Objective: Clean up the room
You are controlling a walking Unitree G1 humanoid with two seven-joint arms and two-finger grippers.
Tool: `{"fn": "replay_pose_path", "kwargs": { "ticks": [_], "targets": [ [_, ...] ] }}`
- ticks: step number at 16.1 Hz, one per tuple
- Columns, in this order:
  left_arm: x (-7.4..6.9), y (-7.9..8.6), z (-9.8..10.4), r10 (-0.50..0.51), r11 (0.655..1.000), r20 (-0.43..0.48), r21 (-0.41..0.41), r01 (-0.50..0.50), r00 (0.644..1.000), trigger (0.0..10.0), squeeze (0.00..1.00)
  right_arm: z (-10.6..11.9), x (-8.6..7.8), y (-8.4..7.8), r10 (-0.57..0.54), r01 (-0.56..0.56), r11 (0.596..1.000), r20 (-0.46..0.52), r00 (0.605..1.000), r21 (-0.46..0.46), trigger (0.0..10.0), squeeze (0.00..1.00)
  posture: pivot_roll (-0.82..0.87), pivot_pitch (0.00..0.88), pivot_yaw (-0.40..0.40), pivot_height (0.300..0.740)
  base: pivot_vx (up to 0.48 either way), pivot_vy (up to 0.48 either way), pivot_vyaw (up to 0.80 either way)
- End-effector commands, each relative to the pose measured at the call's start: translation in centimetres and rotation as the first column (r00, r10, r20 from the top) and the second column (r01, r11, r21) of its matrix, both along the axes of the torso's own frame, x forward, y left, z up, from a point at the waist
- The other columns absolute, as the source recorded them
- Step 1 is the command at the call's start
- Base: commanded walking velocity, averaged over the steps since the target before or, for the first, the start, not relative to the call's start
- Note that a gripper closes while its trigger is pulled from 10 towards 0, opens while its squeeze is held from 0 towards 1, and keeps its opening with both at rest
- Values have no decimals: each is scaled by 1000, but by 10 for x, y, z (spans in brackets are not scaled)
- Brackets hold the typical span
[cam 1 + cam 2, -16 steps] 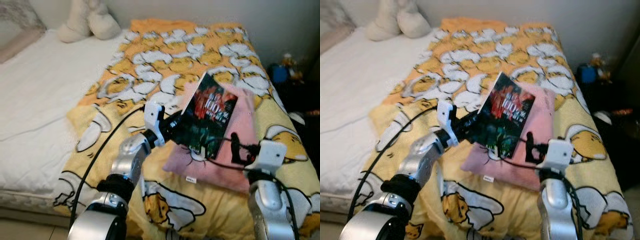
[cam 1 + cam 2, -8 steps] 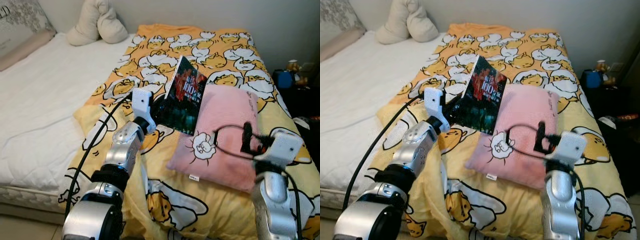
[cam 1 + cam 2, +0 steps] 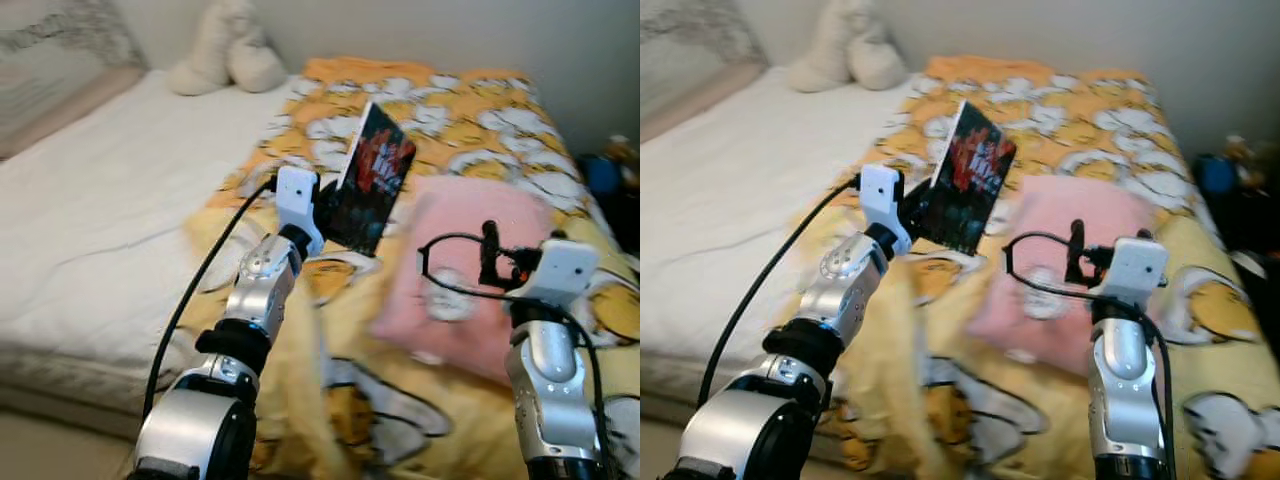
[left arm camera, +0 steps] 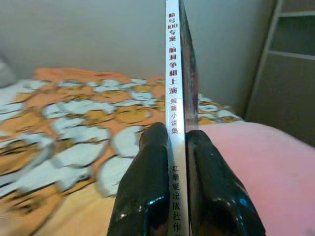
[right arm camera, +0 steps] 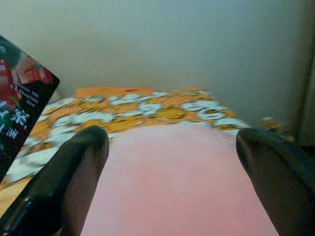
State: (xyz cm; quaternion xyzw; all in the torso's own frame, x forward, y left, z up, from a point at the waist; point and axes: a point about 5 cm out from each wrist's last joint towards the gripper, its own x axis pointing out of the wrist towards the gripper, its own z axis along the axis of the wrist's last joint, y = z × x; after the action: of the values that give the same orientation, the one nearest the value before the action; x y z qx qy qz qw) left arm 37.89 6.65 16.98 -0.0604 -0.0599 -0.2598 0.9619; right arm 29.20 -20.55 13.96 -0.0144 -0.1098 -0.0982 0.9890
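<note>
You have the bed (image 3: 90, 230) ahead, its white sheet bare on the robot's left and the yellow cartoon blanket (image 3: 470, 120) spread over the rest. A pink pillow (image 3: 470, 250) lies on the blanket, with cream cushions (image 3: 225, 55) at the head. The book (image 3: 965, 180) is lifted clear of the bed, upright, its spine pinched between the fingers of the left end effector (image 4: 178, 162), just beside the pillow. The right end effector (image 5: 172, 162) hovers over the pillow with its fingers spread wide, holding nothing. You seem to be mid-carry: next, take the book to a proper resting place, keeping the thin grip steady.
</note>
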Motion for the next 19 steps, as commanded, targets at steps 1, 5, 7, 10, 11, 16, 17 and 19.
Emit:
{"fn": "replay_pose_path", "kwargs": {
  "ticks": [1, 5, 7, 10, 11, 16, 17, 19],
  "targets": [
    [2, 9, 5, 29, 1000, 25, -5, -29, 999, 10000, 0, -1, 2, 8, 35, -35, 999, -5, 999, 6, 10000, 0, 24, 0, 90, 740, 0, 480, 681],
    [4, 14, 6, 5, 999, 42, 46, -7, 999, 10000, 0, -7, 2, 12, 43, -43, 999, -16, 999, 28, 10000, 0, 35, 0, 87, 740, 0, 480, 344],
    [5, 21, 7, 29, 998, 57, 57, -32, 998, 10000, 0, -10, 0, 16, 52, -52, 998, -21, 998, 25, 10000, 0, 37, 0, 99, 740, 0, 480, 0],
    [4, 21, 1, 30, 999, 28, 44, -31, 999, 10000, 0, -15, -2, 22, 77, -76, 997, -38, 996, 27, 10000, 0, 31, 0, 94, 740, 0, 480, 0],
    [3, 21, -2, 30, 999, 18, 38, -31, 999, 10000, 0, -16, -2, 22, 77, -76, 997, -40, 996, 25, 10000, 0, 32, 0, 97, 740, 0, 480, 0],
    [3, 29, -9, 30, 999, -23, 29, -29, 999, 10000, 0, -29, -8, 14, 51, -49, 999, -86, 995, 19, 10000, 0, 28, 0, 97, 740, 0, 480, 0],
    [4, 29, -9, 26, 999, -25, 29, -25, 999, 10000, 0, -30, -9, 14, 52, -51, 999, -90, 995, 17, 10000, 0, 27, 0, 97, 740, 0, 480, 0],
    [5, 29, -9, 23, 999, -28, 32, -22, 999, 10000, 0, -31, -9, 14, 53, -52, 999, -94, 994, 15, 10000, 0, 23, 0, 97, 740, 0, 480, 0]
  ]
}}
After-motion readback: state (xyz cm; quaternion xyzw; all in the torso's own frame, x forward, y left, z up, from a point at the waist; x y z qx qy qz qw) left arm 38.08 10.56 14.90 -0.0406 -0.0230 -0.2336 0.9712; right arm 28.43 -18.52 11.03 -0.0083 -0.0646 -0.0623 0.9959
